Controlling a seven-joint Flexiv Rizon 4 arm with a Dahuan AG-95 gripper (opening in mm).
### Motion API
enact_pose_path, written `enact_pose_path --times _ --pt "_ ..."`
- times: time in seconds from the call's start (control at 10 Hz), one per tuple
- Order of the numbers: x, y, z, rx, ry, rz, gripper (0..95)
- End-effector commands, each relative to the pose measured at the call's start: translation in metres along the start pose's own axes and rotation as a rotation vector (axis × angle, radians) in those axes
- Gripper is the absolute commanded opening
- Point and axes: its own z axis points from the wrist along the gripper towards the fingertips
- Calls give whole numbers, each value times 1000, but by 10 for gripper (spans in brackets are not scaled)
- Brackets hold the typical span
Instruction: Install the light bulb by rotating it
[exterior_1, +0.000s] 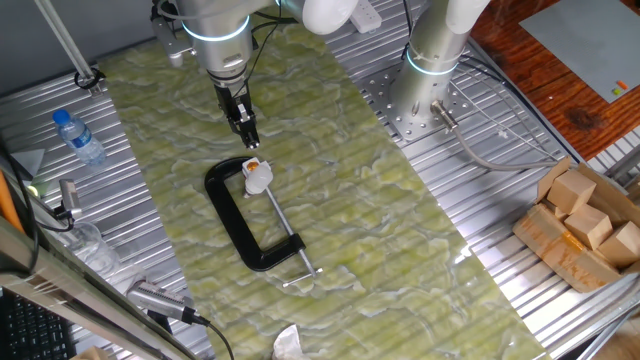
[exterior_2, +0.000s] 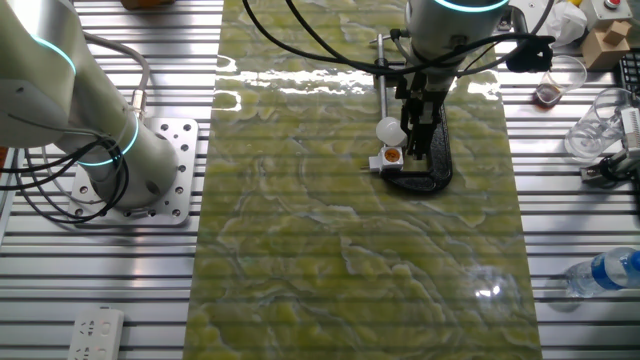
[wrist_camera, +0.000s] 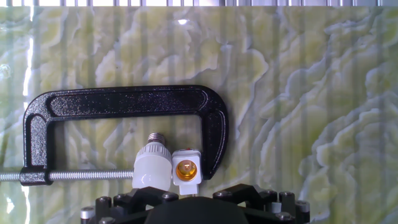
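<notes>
I see the bulb (wrist_camera: 152, 168) lying on the green marbled mat (wrist_camera: 298, 93), inside the mouth of the black clamp (wrist_camera: 124, 102), its metal screw base pointing toward 12 o'clock in the hand view. Just beside it at 3 o'clock sits a small white socket (wrist_camera: 186, 169) with an orange inside, touching or nearly touching the bulb (can't tell which). The socket sits against the clamp's jaw end. The clamp's steel screw (wrist_camera: 87, 176) runs off toward 9 o'clock from the bulb.

In one fixed view my gripper (exterior_1: 249, 141) hangs just above the bulb (exterior_1: 258, 176), at about 11 o'clock from it, holding nothing. Fingers look close together, but I cannot tell the gap for sure. A water bottle (exterior_1: 78, 136) lies off the mat toward 9 o'clock.
</notes>
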Motion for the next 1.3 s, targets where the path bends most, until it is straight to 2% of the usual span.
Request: enact_pose_path --times 0.1,0.5,1.0,1.3 --pt "0 0 0 -119 -20 76 0" --pt "0 0 0 -112 -22 63 0" --pt "0 0 0 -111 -29 2 0" --pt "0 0 0 -99 -17 -19 0"
